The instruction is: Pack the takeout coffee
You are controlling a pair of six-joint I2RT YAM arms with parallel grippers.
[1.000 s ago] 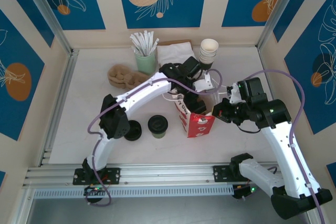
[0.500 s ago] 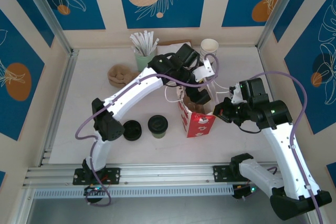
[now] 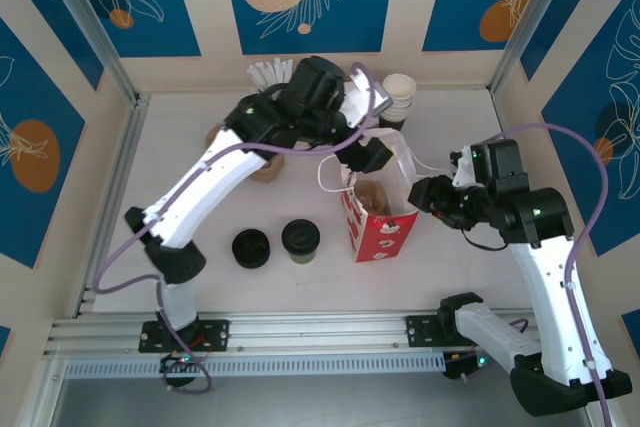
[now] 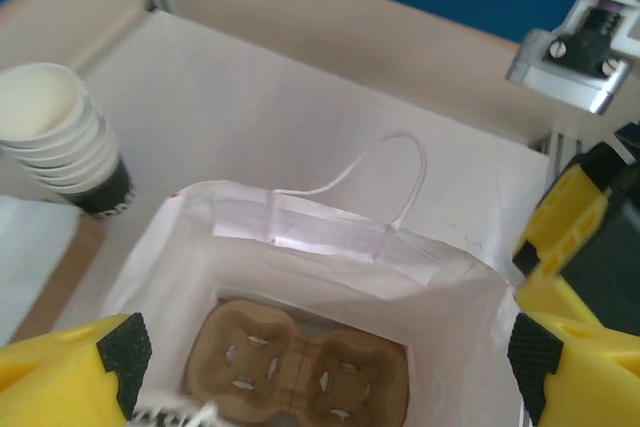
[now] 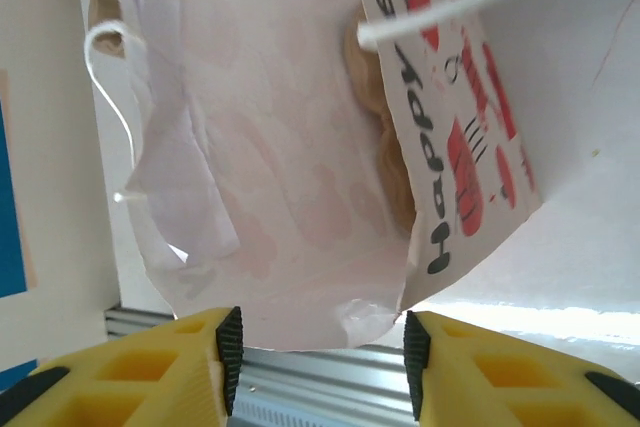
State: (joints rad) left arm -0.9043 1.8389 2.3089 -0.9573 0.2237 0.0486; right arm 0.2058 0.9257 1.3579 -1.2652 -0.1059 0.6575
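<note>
1. The left arm [image 3: 205, 182] and the right arm [image 3: 552, 282] are built of smooth white links joined by chunky black joints.
2. A thin lilac cable [image 3: 112, 257] loops loosely along the left arm, and a second lilac cable [image 3: 545, 127] arcs over the right.
3. The left gripper [image 4: 330, 352] has blocky yellow fingers [image 4: 55, 367] tipped with grainy black pads [image 4: 125, 347].
4. The right gripper [image 5: 322, 347] has the same yellow fingers [image 5: 140, 372], with ribbed black pads [image 5: 231, 347] on their inner faces.

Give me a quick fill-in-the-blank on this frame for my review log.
In the top view, the takeout coffee stands ___ of the red bag.
The cardboard cup carrier lies ___ the bag.
The left claw hangs over the bag with its jaws ___.
Missing words: left; inside; open.
</note>
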